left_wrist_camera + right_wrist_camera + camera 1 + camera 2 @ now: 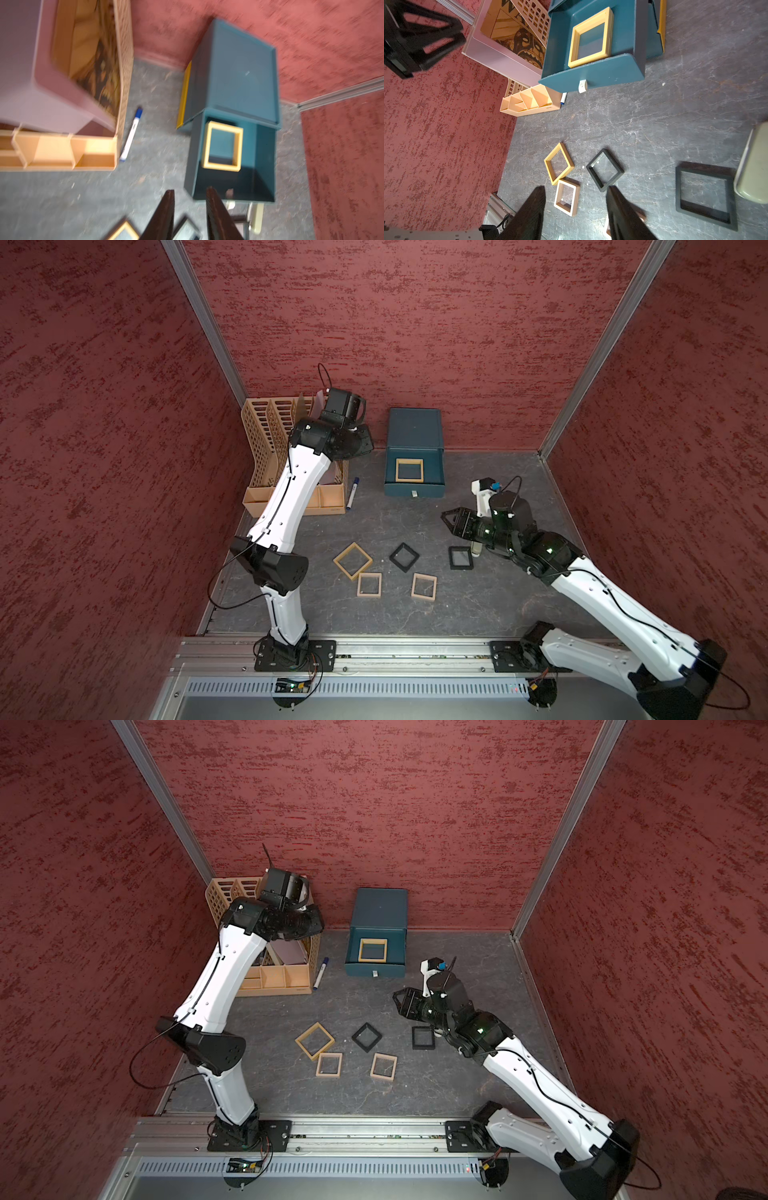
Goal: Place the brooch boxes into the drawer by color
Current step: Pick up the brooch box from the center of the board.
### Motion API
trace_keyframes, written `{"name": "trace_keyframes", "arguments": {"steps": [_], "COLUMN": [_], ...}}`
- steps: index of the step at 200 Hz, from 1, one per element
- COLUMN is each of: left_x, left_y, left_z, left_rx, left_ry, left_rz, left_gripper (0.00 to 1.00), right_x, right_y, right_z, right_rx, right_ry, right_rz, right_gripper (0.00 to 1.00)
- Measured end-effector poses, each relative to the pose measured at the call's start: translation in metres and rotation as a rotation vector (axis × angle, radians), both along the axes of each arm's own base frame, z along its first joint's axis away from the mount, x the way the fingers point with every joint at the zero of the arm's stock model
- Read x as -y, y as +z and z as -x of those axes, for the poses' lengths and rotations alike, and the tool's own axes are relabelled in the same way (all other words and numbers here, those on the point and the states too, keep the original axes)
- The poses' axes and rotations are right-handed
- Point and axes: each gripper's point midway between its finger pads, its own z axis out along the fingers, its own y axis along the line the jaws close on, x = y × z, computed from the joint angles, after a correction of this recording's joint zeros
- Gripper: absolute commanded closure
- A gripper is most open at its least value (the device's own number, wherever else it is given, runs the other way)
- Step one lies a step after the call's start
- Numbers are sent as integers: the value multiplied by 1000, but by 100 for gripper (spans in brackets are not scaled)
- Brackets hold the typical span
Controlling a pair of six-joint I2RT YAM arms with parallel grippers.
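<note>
Hovering high, left claw overlooks the drawer.

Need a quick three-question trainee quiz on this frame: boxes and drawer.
1. True or false: the open drawer holds two brooch boxes.
2. Which colour is the box inside it? A black, B mustard, C pinkish-beige.
3. How many brooch boxes lie on the table?
Key: 1 false, it holds only one mustard box. 2 B. 3 five: one mustard, two pinkish-beige, two black.
</note>
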Motion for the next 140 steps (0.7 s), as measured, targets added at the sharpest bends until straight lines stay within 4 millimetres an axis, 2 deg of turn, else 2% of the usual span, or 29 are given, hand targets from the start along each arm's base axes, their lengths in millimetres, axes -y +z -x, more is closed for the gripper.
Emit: {"name": "trace_keyframes", "arguments": {"steps": [44, 71, 140], "left_x": [-37, -51, -60], "left_y": [-18, -31, -89], "left_z": [61, 94, 143], "left_rx": [-56, -75, -220], "left_ry": [63, 95, 153], "left_rz": [11, 29, 70], "left_gripper": [73, 79, 78], "right_x": [-5, -10, -19], "right_y": [0, 4, 11], "right_z": [-3, -4, -2], "right_rx": [4, 21, 62], "right_ry": [12, 38, 100], "right_rz": [-7, -20, -35], "right_gripper": [48, 48, 48]}}
